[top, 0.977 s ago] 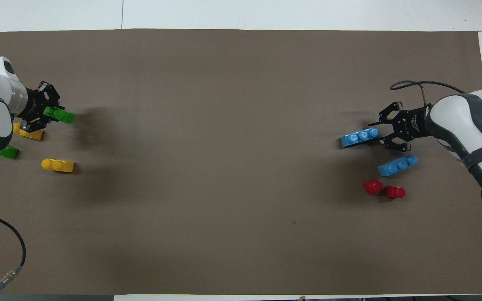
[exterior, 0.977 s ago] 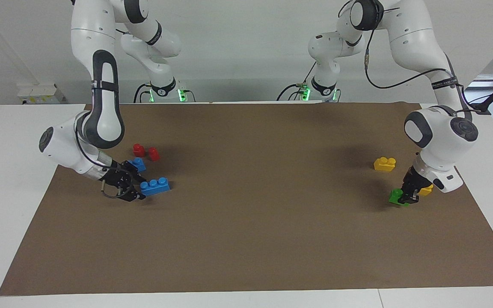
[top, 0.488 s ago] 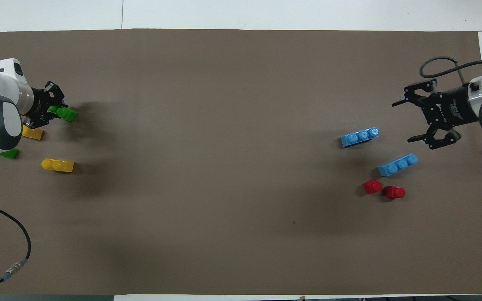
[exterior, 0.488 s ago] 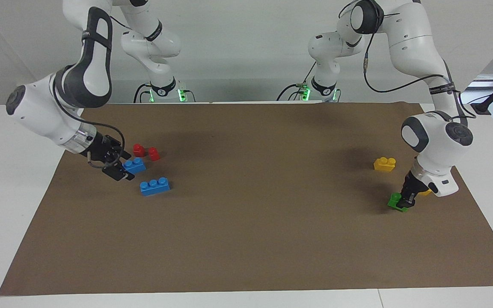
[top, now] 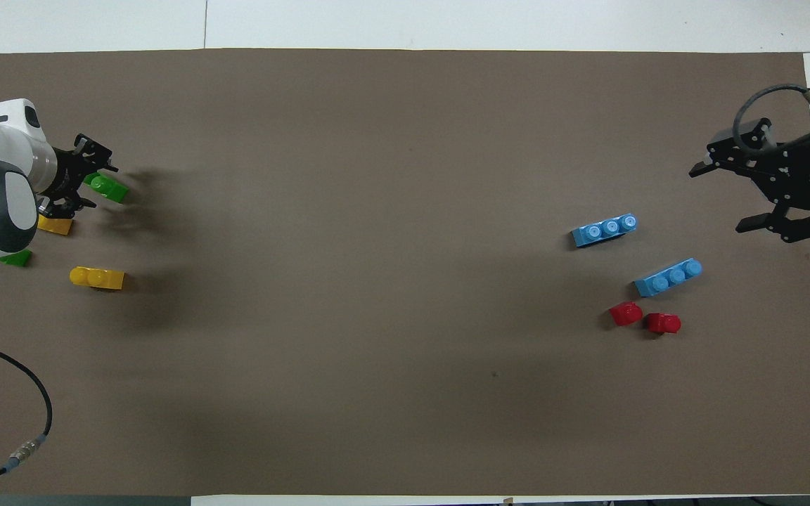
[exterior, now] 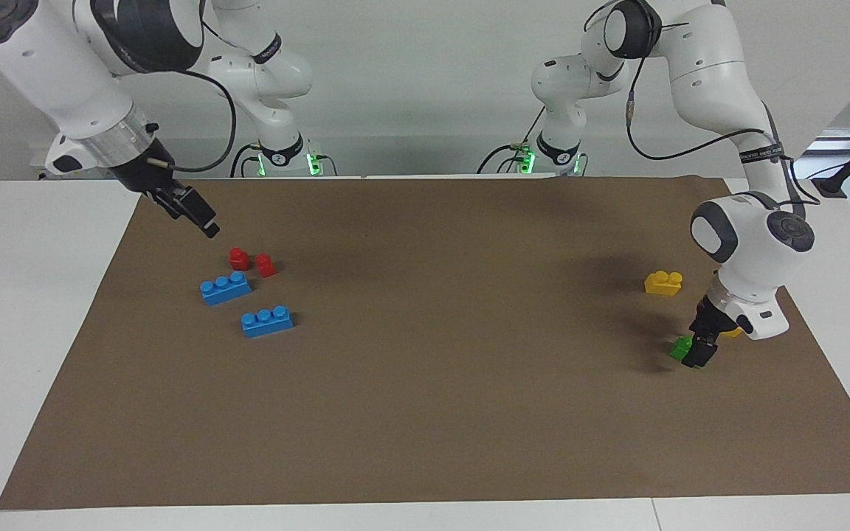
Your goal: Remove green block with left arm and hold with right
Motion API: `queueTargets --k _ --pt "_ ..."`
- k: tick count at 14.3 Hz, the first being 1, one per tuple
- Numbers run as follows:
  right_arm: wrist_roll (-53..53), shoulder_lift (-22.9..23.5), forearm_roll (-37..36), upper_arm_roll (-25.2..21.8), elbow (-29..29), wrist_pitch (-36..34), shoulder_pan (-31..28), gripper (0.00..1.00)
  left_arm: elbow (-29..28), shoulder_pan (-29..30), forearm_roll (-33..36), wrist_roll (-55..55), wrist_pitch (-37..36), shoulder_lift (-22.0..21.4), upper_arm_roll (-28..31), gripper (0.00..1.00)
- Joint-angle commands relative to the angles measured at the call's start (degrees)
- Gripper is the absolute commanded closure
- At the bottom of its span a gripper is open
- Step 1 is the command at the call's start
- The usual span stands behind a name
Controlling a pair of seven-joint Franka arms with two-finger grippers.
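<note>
- The right gripper (exterior: 207, 227) is hanging raised over the brown mat (exterior: 425, 413) at the right arm's end of the table. Its fingers are spreading wide and are holding nothing.
- Two red bricks (exterior: 251, 261) are lying side by side on the mat, apart from that gripper.
- Two blue bricks are lying farther from the robots than the red pair. One blue brick (exterior: 226, 287) is sitting just beside the red bricks, and the other blue brick (exterior: 267, 321) is sitting farther out again.
- A yellow brick (exterior: 663, 282) is lying alone on the mat toward the left arm's end.
- The green block (exterior: 680, 347) is sitting low at the mat's surface at the left arm's end, farther from the robots than the yellow brick.
- The left gripper (exterior: 699, 355) is reaching down right against the green block. It is opening and is not gripping the block.
- A second yellow brick (top: 55, 225) is lying just beside the left gripper, partly hidden by the wrist.
- A second green block (top: 15, 258) is showing at the edge of the left arm's housing in the overhead view.
</note>
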Motion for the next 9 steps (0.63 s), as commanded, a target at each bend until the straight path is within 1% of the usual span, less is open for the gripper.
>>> queueTargets --k 1,2,4,6,9 --pt "-13.36 -2.23 -3.25 0.0 0.9 -2.47 0.15 0.0 1.31 -0.39 -0.47 1.31 -1.66 -1.88 -0.01 0.0" --pt "-19.33 -2.68 -3.96 -0.09 0.9 -2.73 -0.37 0.0 1.66 -0.48 -0.47 1.32 -3.24 -3.28 -0.27 0.0" --pt "-25.61 -2.51 -5.62 -0.71 1.33 -3.0 -0.64 0.0 1.93 -1.88 -0.47 3.06 -7.01 -6.35 -0.36 0.0" --pt "-26.25 -2.5 -8.78 -0.36 1.6 -3.96 -0.38 0.0 2.01 -3.28 -0.47 6.31 -10.96 -9.69 -0.28 0.0" --pt "-26.07 -2.68 -9.15 -0.27 1.43 -4.76 -0.11 0.0 2.45 -4.43 1.11 13.15 -17.99 -15.14 -0.45 0.0"
